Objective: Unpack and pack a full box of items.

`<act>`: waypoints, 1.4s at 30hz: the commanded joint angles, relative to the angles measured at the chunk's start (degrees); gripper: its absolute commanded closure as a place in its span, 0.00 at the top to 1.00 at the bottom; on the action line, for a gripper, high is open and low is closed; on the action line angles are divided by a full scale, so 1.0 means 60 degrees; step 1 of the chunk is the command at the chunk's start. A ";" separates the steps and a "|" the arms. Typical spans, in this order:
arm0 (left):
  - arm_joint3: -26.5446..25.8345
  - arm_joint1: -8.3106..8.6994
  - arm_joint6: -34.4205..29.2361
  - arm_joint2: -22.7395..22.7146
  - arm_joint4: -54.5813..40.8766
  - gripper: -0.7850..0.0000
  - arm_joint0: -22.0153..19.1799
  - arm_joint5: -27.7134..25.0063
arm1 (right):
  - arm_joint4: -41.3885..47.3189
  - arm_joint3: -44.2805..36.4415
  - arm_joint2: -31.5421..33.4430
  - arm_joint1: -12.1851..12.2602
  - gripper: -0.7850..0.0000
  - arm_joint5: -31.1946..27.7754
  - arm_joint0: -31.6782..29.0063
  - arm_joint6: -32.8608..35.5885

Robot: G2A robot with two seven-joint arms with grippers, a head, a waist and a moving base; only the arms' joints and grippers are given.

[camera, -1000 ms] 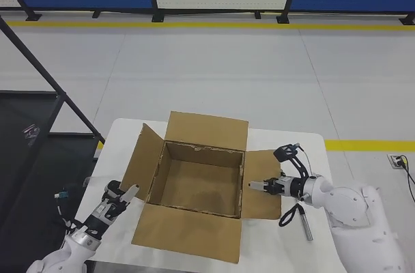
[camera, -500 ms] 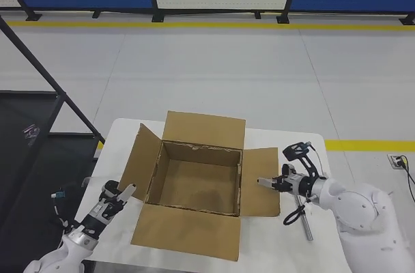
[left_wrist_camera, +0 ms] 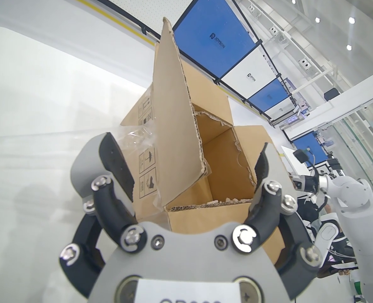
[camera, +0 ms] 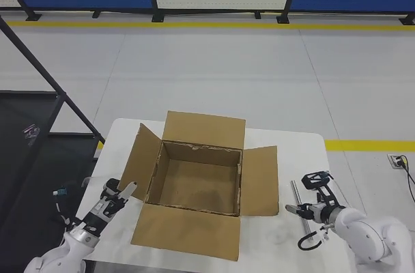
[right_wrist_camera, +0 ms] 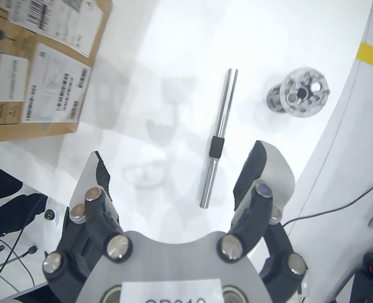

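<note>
Box: the cardboard box (camera: 201,153) stands on the desk (camera: 282,143) with all four flaps folded out. Its inside looks bare.
Metal rod: the metal rod (right_wrist_camera: 219,140) lies flat on the desk, off the box's right flap and apart from it.
Round part: a holed metal hub (right_wrist_camera: 297,97) lies just beyond the rod, farther from the box.
Right pincer: the right pincer (right_wrist_camera: 178,156) is spread wide and empty above the rod's near end.
Left pincer: the left pincer (left_wrist_camera: 186,146) is spread and empty, facing the box's left flap.
Handling: the rod looks stiff, polished and dense, so it will probably roll and slip.
Hold: pads across its axis at the black band (right_wrist_camera: 217,147), near mid-length, should keep it balanced.
Flaps: thin corrugated board that probably bends easily.
</note>
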 commanded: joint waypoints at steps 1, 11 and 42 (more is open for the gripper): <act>0.0009 0.0004 -0.0014 0.0016 0.0023 1.00 -0.0007 -0.0004 | 0.0022 0.0564 -0.0160 0.0008 1.00 0.0040 0.0280 0.0165; 0.0004 0.0020 -0.0017 0.0037 0.0054 1.00 0.0000 0.0033 | -0.0543 0.2558 -0.0835 0.0030 0.53 0.0553 0.1464 0.0571; -0.0122 0.0057 0.0062 0.0071 0.0142 1.00 0.0083 0.0093 | -0.0975 0.4937 -0.2210 -0.0002 0.28 0.1019 0.3165 0.0965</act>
